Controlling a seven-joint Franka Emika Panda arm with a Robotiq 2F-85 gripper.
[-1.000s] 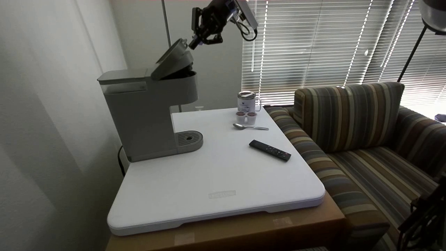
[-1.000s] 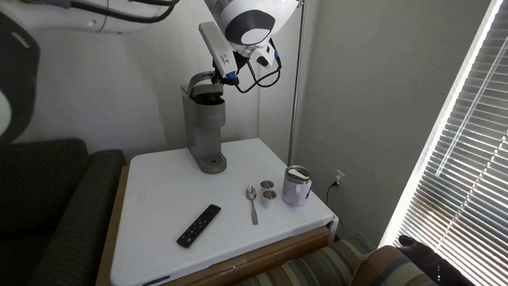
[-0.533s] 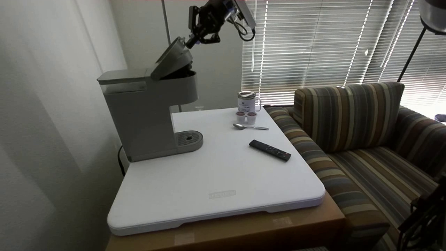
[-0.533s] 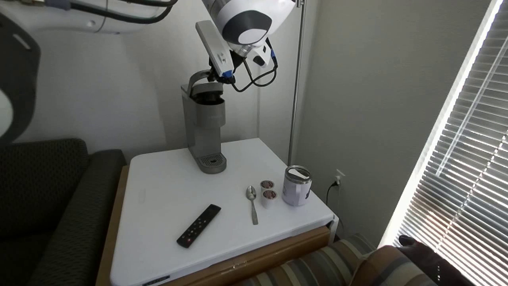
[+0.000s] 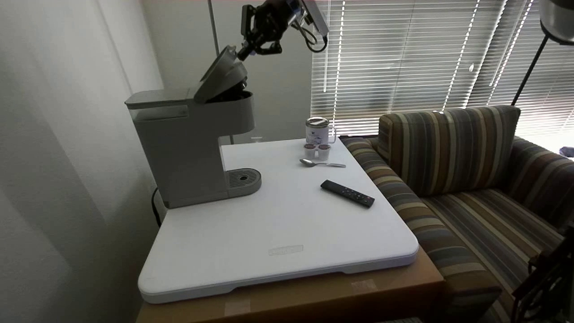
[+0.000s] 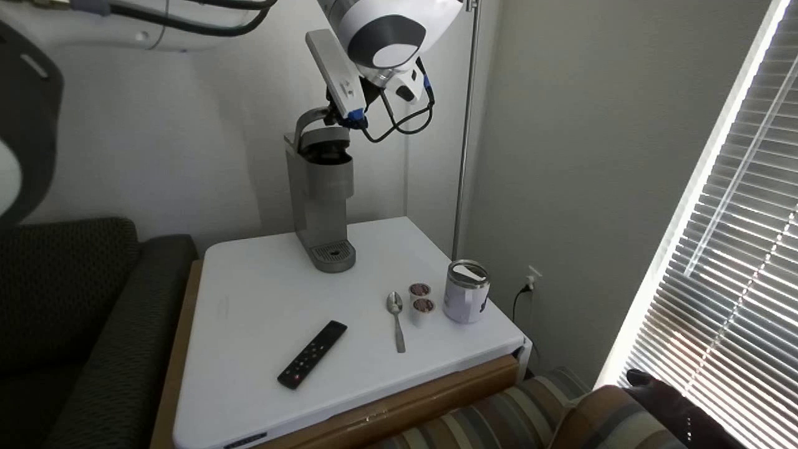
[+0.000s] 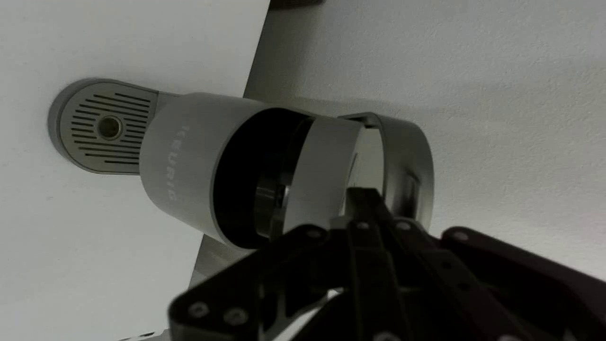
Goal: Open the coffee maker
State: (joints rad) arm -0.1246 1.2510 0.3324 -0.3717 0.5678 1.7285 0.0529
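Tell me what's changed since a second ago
The gripper moved slightly up and toward the rear of the coffee maker, and the lid tilted a little further open. I see nothing newly grasped or released. The machine's body, remote, spoon, pods and mug stayed put.

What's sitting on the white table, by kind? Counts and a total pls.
Coffee maker: 1
Mug: 1
Coffee pods: 2
Spoon: 1
Remote: 1
Total: 6
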